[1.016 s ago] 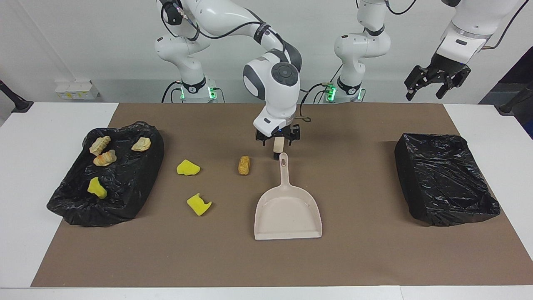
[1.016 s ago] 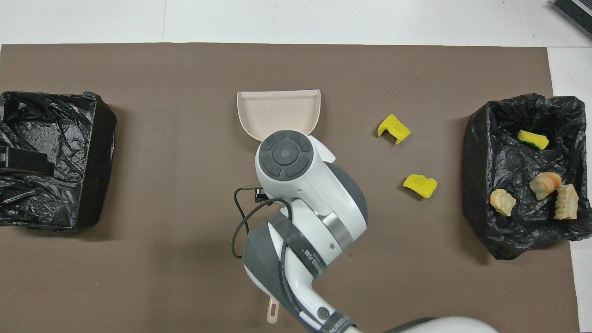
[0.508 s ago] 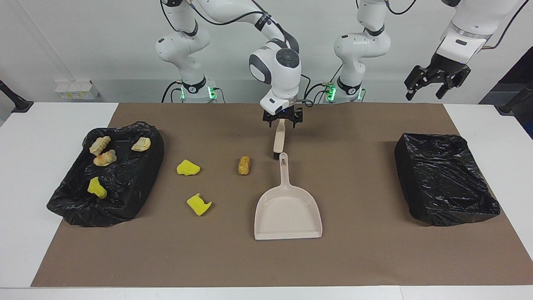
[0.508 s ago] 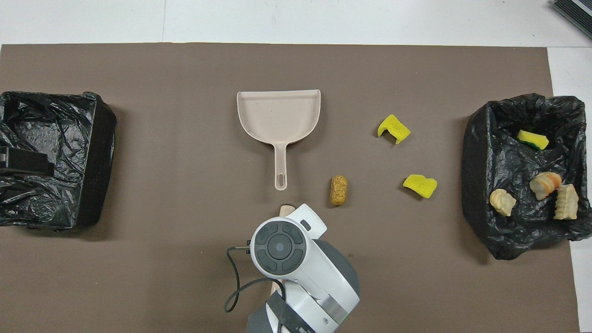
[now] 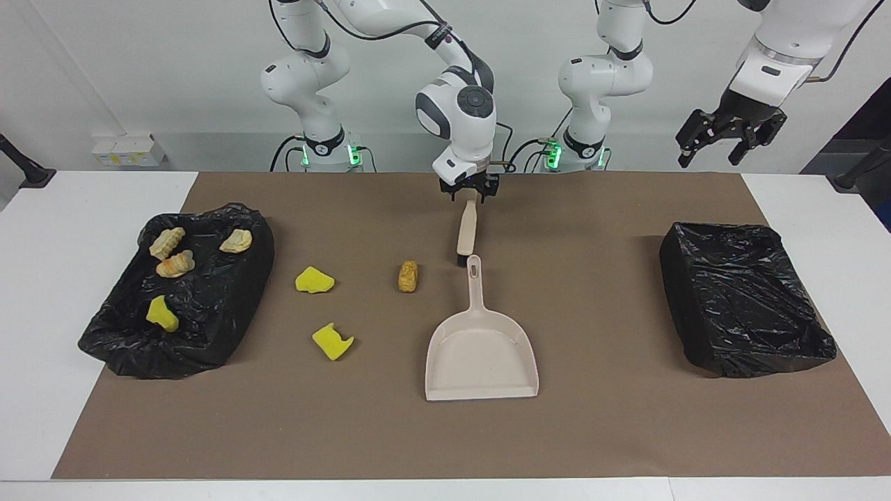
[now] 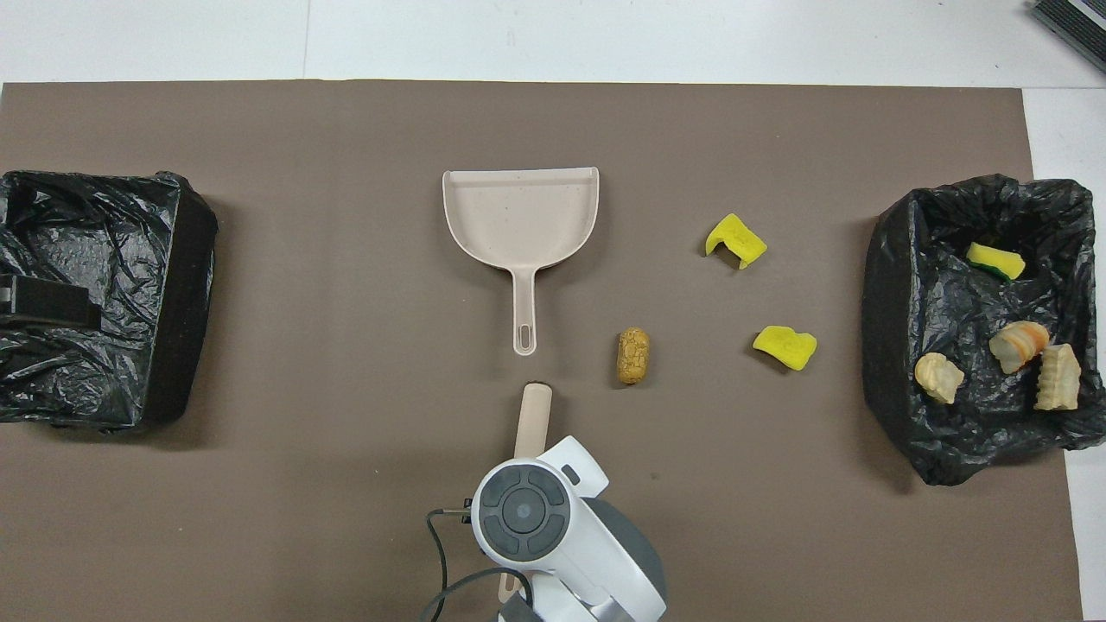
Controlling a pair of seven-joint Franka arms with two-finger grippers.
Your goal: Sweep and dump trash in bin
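On the brown mat lie two yellow sponge pieces (image 5: 314, 280) (image 5: 333, 342) and a tan-brown bread chunk (image 5: 408, 276); the overhead view shows them too (image 6: 785, 346) (image 6: 736, 239) (image 6: 632, 355). The beige dustpan (image 5: 480, 348) lies flat, handle toward the robots. The brush (image 5: 466, 233) lies in line with that handle, nearer to the robots. My right gripper (image 5: 470, 193) is low over the middle of the brush. My left gripper (image 5: 731, 136) waits, open and raised, at the left arm's end.
A black-lined bin (image 5: 209, 341) at the right arm's end holds several scraps, yellow and tan. A second black-lined bin (image 5: 745, 299) stands at the left arm's end with nothing showing in it. White table borders the mat.
My right gripper has moved from over the dustpan handle to over the middle of the brush. The brush, dustpan and scraps have not moved.
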